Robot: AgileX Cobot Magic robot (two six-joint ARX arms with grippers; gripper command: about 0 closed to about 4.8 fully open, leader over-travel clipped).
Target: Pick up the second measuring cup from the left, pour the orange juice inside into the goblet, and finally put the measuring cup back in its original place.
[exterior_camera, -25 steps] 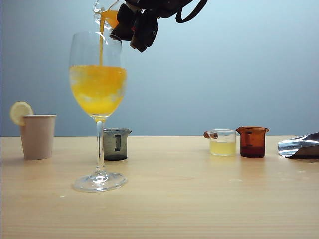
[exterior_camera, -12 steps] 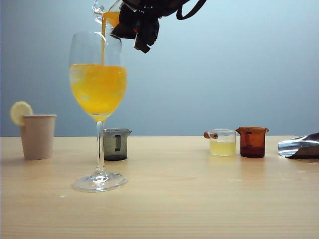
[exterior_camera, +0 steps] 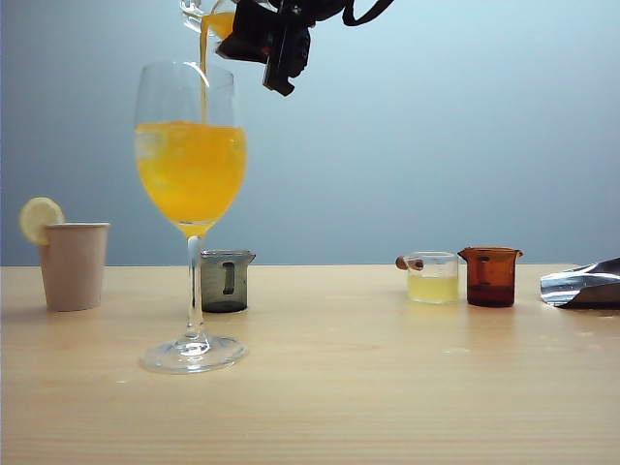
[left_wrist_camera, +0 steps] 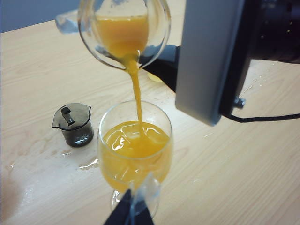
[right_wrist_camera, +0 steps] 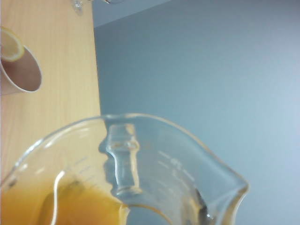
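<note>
My right fingers (exterior_camera: 276,53) gripped the small clear spouted measuring cup (exterior_camera: 199,12), which I had tipped further than a second before, high above the tall clear stemmed goblet (exterior_camera: 191,218) on the pale wooden worktop (exterior_camera: 387,387). A thin stream of bright orange juice (left_wrist_camera: 135,96) fell from the spout into the bowl, where the level stood a little higher and calmer than earlier. My left fingers (left_wrist_camera: 132,211) sat high above the worktop; I could not tell their state.

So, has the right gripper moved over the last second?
Yes. The right gripper, holding the measuring cup above the goblet, has rolled further into the pour; its dark fingers now sit higher against the goblet's rim.
</note>
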